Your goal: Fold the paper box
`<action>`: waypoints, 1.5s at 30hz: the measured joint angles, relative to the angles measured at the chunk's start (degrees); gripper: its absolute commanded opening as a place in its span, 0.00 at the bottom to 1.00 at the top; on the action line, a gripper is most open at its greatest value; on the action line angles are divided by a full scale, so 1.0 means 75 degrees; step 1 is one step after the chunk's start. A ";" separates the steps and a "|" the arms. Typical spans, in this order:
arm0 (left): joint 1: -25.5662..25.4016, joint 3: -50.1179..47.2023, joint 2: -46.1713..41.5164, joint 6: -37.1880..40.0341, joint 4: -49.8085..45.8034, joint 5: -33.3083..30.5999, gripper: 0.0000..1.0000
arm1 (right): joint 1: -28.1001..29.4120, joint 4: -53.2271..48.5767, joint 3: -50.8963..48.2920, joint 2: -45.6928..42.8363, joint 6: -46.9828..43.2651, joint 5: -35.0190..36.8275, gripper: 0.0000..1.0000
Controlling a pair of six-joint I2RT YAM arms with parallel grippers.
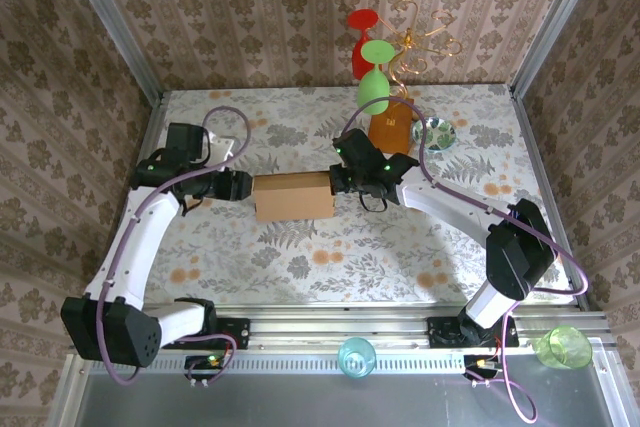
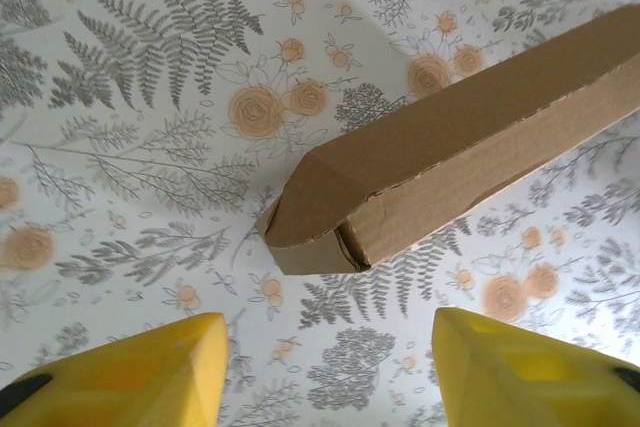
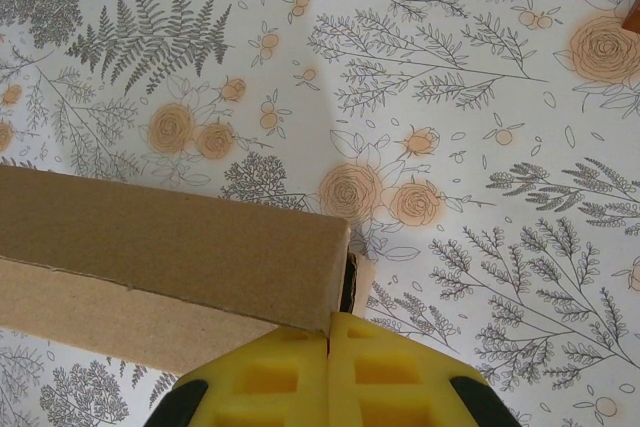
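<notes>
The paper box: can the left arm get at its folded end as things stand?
Probably yes: the left tool stands open just short of the paper box, only bare tablecloth between them.

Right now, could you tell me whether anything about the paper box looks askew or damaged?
Yes: the paper box looks unfinished at its left end, where the end flap bulges outward and leaves a gap at the corner instead of sitting flush.

Both arms bend inward toward each other; the left tool [image 2: 328,335] has its fingers apart, the right tool [image 3: 328,349] has them pressed together.
</notes>
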 measured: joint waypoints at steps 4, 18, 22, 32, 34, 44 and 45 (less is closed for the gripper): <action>-0.0114 0.0000 0.0187 0.0434 -0.0015 -0.0187 0.58 | 0.0000 -0.0009 0.0003 0.0000 0.0000 -0.0023 0.00; -0.0233 0.0519 0.1183 0.0761 0.0262 -0.0326 0.43 | 0.0000 -0.0020 0.0070 0.0050 -0.0003 -0.0134 0.00; -0.0318 0.0519 0.1259 0.0761 0.0265 -0.0326 0.43 | 0.0000 -0.0026 0.0093 0.0064 -0.0003 -0.0163 0.00; -0.0332 0.0498 0.1256 0.0761 0.0277 -0.0423 0.50 | 0.0000 -0.0020 0.0105 0.0082 -0.0003 -0.0169 0.00; -0.0332 0.0449 0.1256 0.0761 0.0341 -0.0423 0.50 | 0.0000 -0.0020 0.0105 0.0082 0.0000 -0.0169 0.00; -0.0417 0.0393 0.1515 0.0717 0.0475 -0.0411 0.33 | 0.0000 -0.0020 0.0105 0.0082 0.0000 -0.0172 0.00; -0.0420 0.0396 0.1539 0.0691 0.0472 -0.0411 0.31 | 0.0000 -0.0020 0.0105 0.0082 0.0000 -0.0172 0.00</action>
